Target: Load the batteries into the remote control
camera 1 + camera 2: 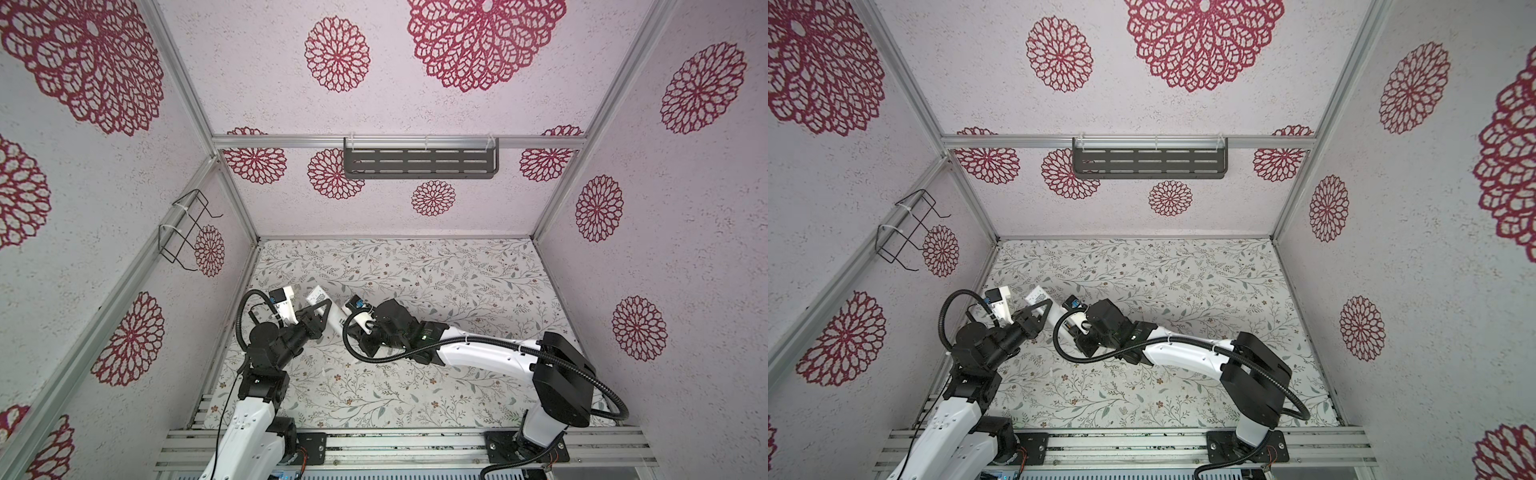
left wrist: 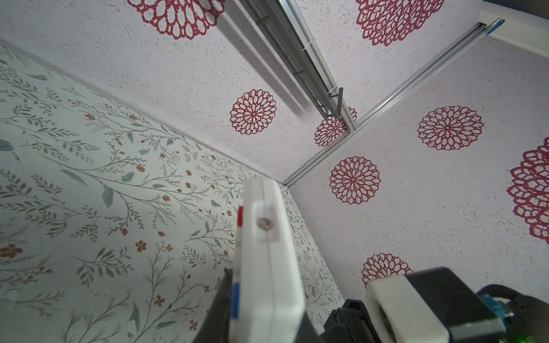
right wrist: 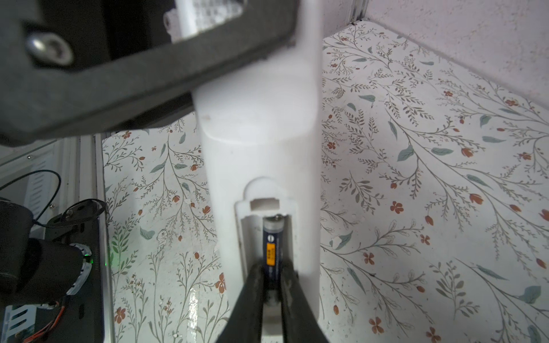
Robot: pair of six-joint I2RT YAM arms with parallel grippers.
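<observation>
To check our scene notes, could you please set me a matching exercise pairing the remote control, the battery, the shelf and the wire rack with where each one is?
Things:
1 remote control
2 battery
3 shelf
4 wire rack

Places:
A on the back wall
B in the remote's open compartment
C on the left side wall
D clamped in the left gripper

Pairs: 1-D, 2-B, 3-A, 4-C
</observation>
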